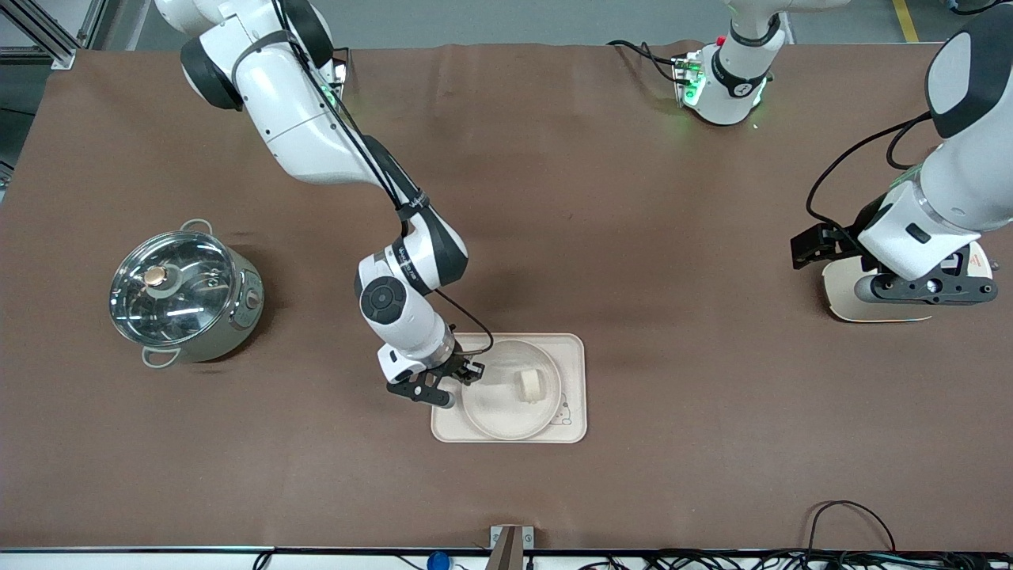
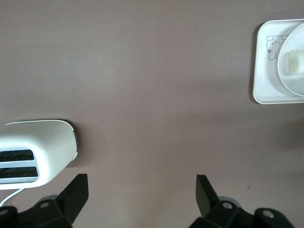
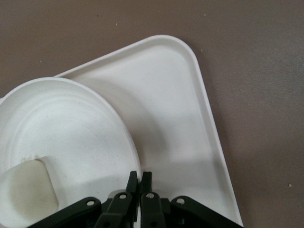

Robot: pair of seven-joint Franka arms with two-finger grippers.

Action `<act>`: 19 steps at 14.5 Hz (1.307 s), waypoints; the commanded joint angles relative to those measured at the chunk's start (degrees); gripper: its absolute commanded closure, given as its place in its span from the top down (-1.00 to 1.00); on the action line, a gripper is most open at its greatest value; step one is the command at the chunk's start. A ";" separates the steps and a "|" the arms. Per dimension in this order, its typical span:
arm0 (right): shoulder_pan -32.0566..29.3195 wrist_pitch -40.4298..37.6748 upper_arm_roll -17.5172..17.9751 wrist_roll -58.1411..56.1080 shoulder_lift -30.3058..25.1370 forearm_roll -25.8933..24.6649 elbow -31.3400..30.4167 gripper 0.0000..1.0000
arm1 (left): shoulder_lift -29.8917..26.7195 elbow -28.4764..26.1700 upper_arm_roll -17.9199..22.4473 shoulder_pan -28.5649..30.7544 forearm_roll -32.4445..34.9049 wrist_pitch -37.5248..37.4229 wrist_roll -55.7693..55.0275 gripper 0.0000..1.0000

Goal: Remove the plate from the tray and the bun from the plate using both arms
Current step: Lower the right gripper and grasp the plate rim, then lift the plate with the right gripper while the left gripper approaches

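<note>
Nearest the camera, close to the middle of the desk's (image 1: 633,237) front edge, lies the cream tray (image 1: 574,356), a rounded rectangle with a small bunny drawing in one corner. On it sits the round white plate (image 1: 498,412), covering most of the tray. On the plate, toward the left arm's end, rests the small pale bun (image 1: 531,385).

Brown covering spans the whole desk. Two white arms reach out from bases along the back edge. From its base the right arm (image 1: 316,134) stretches down to the tray, and the right gripper (image 1: 468,374) sits at the plate's rim on the side toward the right arm's end. Seen from the right wrist, its fingers (image 3: 146,183) are pressed together at the plate's (image 3: 71,128) rim, with the rim pinched between them.

At the left arm's end of the desk the left arm (image 1: 957,198) waits. Its gripper (image 2: 142,190) hangs with fingers spread wide over bare desk, holding nothing, just beside a white toaster (image 2: 38,152).

A steel pot (image 1: 186,293) with a glass lid stands near the right arm's end, well apart from the tray.
</note>
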 commanded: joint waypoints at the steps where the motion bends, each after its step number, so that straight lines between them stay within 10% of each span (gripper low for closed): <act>1: -0.31 0.19 0.21 -1.05 0.14 0.52 -0.09 -0.99 | 0.12 0.81 -0.19 -0.24 0.27 0.06 -0.41 1.00; 7: -0.92 0.10 3.37 -1.49 -6.52 0.87 -4.73 -0.99 | 0.12 0.81 -0.20 -2.08 0.53 -0.03 -0.94 1.00; 19: -7.96 31.27 18.32 -3.95 -29.57 0.87 -54.91 -0.99 | 0.74 0.11 -2.48 -5.08 0.27 0.41 -8.68 1.00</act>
